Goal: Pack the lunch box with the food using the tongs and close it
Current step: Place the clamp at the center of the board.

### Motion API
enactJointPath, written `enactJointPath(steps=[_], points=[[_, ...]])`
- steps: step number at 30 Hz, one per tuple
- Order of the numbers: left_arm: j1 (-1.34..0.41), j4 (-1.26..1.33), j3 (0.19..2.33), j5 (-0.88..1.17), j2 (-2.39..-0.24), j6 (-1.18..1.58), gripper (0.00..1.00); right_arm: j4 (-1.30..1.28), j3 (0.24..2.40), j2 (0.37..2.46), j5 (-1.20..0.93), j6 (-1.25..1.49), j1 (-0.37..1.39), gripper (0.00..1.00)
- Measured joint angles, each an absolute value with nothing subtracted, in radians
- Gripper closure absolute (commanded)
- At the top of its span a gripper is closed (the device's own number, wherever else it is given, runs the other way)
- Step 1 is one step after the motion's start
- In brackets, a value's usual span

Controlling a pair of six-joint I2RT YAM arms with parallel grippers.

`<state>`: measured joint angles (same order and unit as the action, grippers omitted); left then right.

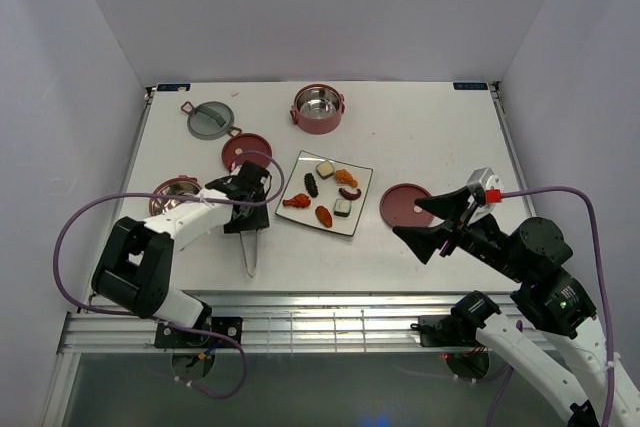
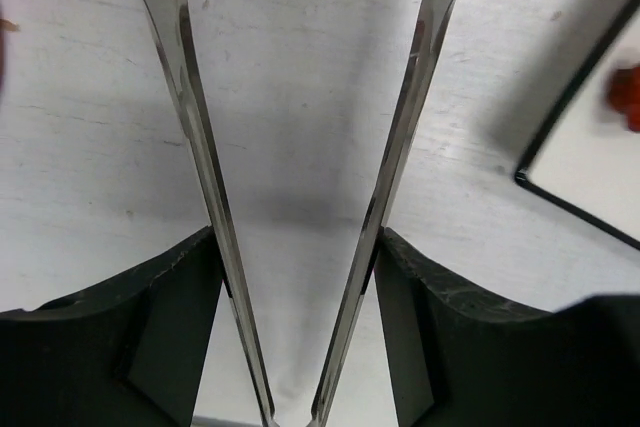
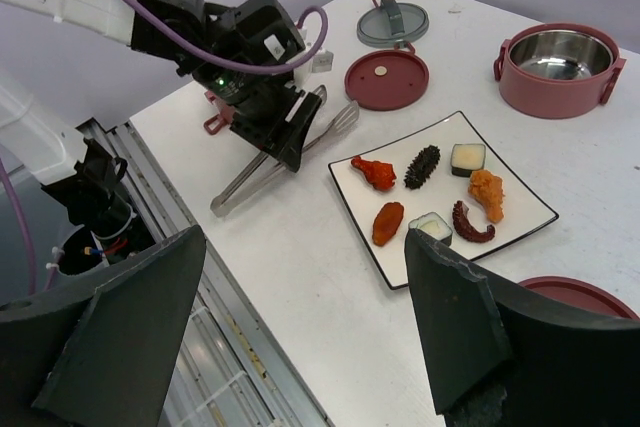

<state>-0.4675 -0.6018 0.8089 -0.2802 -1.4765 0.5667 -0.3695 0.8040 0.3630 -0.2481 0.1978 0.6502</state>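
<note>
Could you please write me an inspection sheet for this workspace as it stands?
Surface: white table, lightly scuffed.
Job's things: two lidless red bowls, one at the far side, one partly under the left arm; two red disc lids and the grey-green lid lying loose; seven food pieces on the square plate; tongs left of the plate.
Clutter: nothing seen.
Grippers: left gripper closed around the tongs, fingers against both arms; right gripper open, empty, beside a red lid.
Cables: a purple cable loops off each arm.
Surroundings: plain pale walls; metal rail at the near edge.
</note>
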Motion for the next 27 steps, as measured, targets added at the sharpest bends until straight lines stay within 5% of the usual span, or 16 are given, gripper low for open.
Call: enactJointPath(steps=[12, 27], points=[[-0.476, -0.844, 1.122, -0.273, -1.322, 0.523, 0.3, -0.369, 0.804, 0.375, -0.249, 0.198, 0.65, 0.14], [-0.476, -0.781, 0.894, -0.253, -1.37, 0.543, 0.3, -0.368, 0.804, 0.373, -0.249, 0.201, 0.65, 0.14]])
